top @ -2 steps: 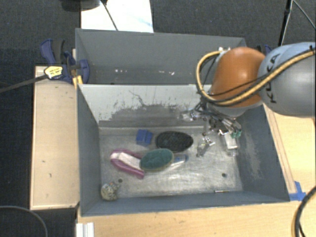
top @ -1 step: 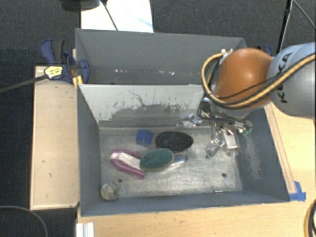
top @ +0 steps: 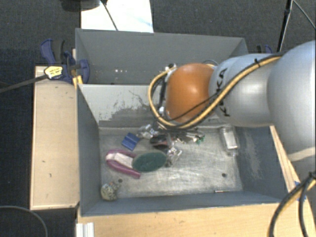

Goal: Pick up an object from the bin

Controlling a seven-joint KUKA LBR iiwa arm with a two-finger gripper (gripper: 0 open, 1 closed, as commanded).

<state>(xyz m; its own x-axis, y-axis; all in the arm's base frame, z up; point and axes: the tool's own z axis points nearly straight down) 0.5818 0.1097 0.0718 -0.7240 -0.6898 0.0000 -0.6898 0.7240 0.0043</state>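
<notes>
Reads, in the camera view, as the reaching step, with nothing lifted yet. Shows the gripper (top: 164, 141) low in the grey bin (top: 89, 147) near the middle of its floor, just under the orange wrist cover (top: 186, 90). Sits right at a small dark reddish thing (top: 159, 141), which lies on the floor half hidden by the tool's metal and is likely the target. Cannot tell whether clenched or released. Places a dark green oval disc (top: 149, 161) just below and to the left, beside the tool or touching it — cannot say which. Leaves a small blue block (top: 130, 141) to the left, a pink-and-purple piece (top: 120, 162) against the disc's left edge, a clear tube-like piece (top: 228, 137) to the right and a mottled lump (top: 109, 191) in the near left corner, well apart. Calls next for settling squarely on the dark thing, closing, then rising straight — clear of the disc.
</notes>
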